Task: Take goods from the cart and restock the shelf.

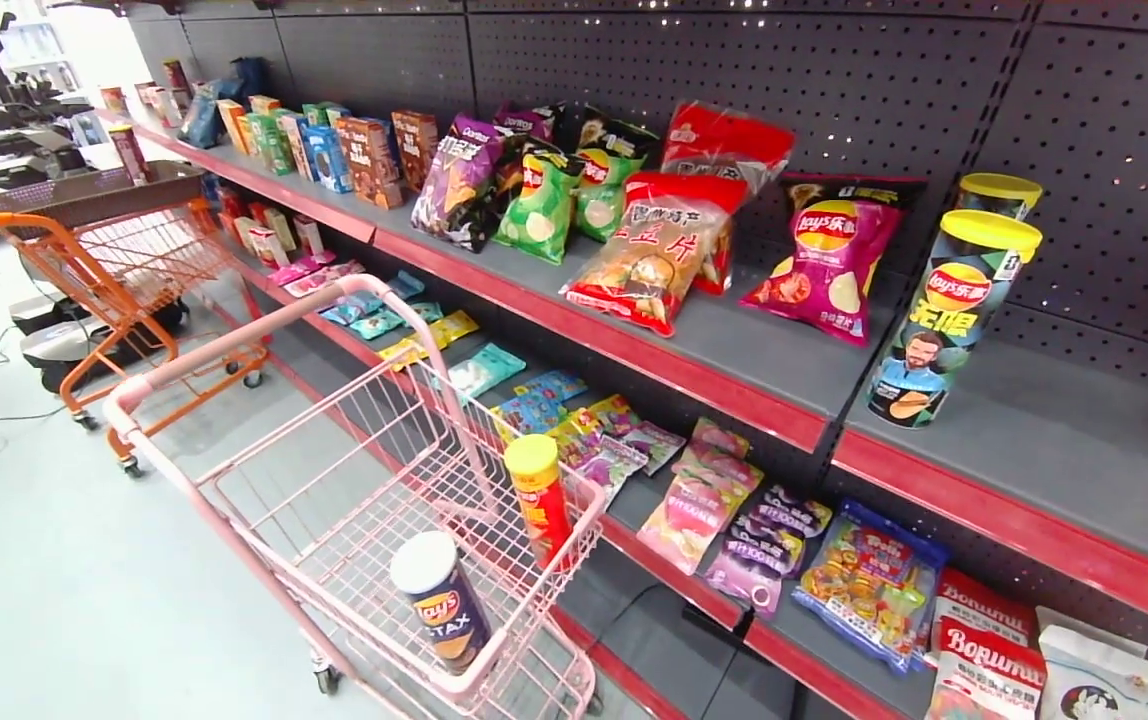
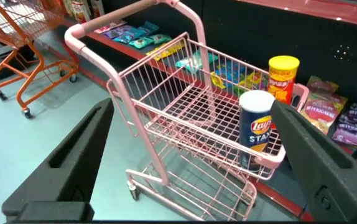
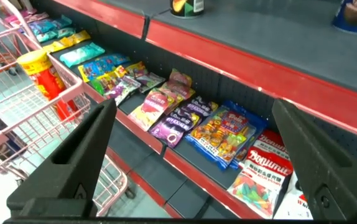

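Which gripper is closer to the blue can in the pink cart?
Left. The left gripper looks into the cart, blue can just ahead of its fingers. The right gripper faces the shelved snack bags, with the cart off to one side.

pink cart, red can, navy can

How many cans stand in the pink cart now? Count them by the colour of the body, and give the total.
Red can: 1
Dark blue can: 1
Total: 2
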### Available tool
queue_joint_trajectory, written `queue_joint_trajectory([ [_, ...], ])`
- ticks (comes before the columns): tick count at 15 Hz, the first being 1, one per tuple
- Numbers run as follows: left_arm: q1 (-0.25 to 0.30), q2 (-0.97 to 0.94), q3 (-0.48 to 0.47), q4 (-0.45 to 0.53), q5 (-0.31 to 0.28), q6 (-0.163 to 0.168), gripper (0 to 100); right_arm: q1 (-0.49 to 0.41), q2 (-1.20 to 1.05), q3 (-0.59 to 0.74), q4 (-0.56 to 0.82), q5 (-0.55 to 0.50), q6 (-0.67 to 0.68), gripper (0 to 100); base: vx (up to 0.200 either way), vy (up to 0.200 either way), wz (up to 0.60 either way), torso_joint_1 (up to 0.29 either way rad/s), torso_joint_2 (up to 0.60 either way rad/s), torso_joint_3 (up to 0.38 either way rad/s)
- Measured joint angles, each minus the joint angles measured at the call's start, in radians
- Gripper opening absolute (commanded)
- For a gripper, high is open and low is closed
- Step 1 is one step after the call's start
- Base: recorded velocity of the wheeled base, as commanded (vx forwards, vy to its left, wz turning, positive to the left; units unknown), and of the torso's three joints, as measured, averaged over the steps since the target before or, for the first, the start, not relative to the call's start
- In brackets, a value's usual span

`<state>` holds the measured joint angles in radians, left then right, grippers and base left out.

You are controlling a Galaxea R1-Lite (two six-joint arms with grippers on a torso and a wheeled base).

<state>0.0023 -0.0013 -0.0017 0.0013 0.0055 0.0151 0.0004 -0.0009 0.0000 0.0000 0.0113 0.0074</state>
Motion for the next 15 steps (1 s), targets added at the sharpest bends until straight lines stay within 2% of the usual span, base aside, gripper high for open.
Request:
queue_joint_trajectory([
  [7, 0.0, 0.0, 0.0, -0.001, 0.002, -0.001, 100, 0.0, 0.0, 0.0, 0.0, -0.005, -0.001, 100, 0.0, 0.0, 0.0, -0.151, 0.38, 0.225],
  [13, 0.0, 0.0, 0.0, 0.0, 0.0, -0.001, 100, 0.0, 0.0, 0.0, 0.0, -0.005, -0.001, 100, 0.0, 0.0, 0.0, -0.185, 0.51, 0.321],
  [15, 0.0, 0.0, 0.0, 0.001, 0.0, -0.001, 100, 0.0, 0.0, 0.0, 0.0, -0.006, -0.001, 100, 0.0, 0.0, 0.0, -0.066, 0.18, 0.122],
])
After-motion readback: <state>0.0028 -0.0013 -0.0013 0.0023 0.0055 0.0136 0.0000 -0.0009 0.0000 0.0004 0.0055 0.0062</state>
